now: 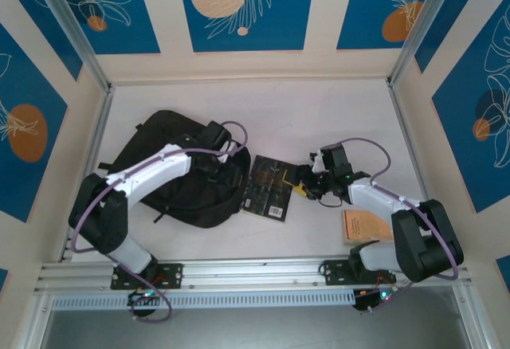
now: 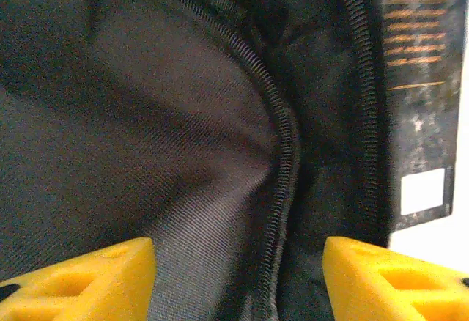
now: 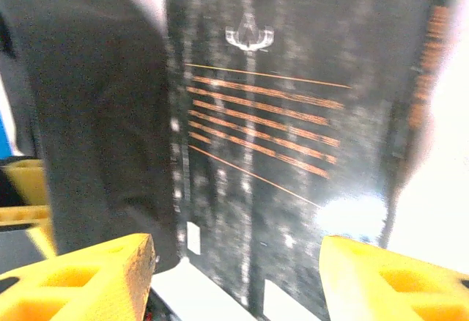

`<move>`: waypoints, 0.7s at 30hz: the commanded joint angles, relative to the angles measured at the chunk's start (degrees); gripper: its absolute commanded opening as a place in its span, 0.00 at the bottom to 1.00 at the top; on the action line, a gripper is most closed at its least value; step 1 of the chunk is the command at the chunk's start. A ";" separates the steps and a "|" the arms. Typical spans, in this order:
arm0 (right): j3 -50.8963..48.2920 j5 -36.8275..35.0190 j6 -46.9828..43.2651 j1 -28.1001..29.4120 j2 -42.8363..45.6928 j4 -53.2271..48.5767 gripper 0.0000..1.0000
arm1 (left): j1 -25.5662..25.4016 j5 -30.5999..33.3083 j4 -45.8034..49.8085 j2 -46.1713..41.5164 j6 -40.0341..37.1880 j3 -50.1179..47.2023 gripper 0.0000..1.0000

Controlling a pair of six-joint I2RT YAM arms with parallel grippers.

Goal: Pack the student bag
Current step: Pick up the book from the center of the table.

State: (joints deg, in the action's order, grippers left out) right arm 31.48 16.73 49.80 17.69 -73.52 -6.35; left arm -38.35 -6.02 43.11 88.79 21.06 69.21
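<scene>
Where the bag (image 1: 191, 199) lies: left of centre in the top view, flat on the white bench (image 1: 279, 118), with the left forearm crossing over it
Bag close up: dark woven cloth across the left and middle of the left wrist view
Zip (image 2: 282, 152): one curved run of teeth from top centre down to bottom centre of the left wrist view; a second, straighter run at upper right
Left tool (image 1: 225, 164): at the bag's right side in the top view; in its wrist view the yellow fingers (image 2: 95, 281) sit at lower left and lower right, well apart, gripping nothing, with cloth and zip beyond the gap
Black book (image 1: 269, 187): centre of the top view, flat on the bench between bag and right tool; left edge touching or just beside the bag, cannot tell which; orange print lines and a white label on its cover
Right tool (image 1: 301, 188): just right of the black book in the top view, pointing at it; in its wrist view the fingers (image 3: 88, 277) stand wide apart at the lower corners, holding nothing, the cover beyond the gap
Tan book (image 1: 360, 225): lower right of the top view, flat on the bench beside the right arm, well apart from the black book
Blur: right wrist view is smeared; the dark mass at its left is probably the bag, not certain
</scene>
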 commanded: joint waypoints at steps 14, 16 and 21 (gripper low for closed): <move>-1.12 -0.39 -2.22 -3.70 3.80 -6.46 0.49 | -15.20 5.41 -3.65 12.54 13.36 8.00 0.63; -1.12 0.07 -1.80 -3.55 3.29 -5.68 0.49 | -15.18 7.78 -5.08 14.54 14.83 7.06 0.64; -0.64 1.52 -0.50 -2.29 -0.07 -2.14 0.49 | -14.49 11.19 -6.12 17.80 15.64 5.71 0.64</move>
State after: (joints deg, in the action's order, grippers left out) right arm 30.59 15.90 48.49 14.50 -71.57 -10.22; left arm -53.10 1.80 37.87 106.06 34.22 75.96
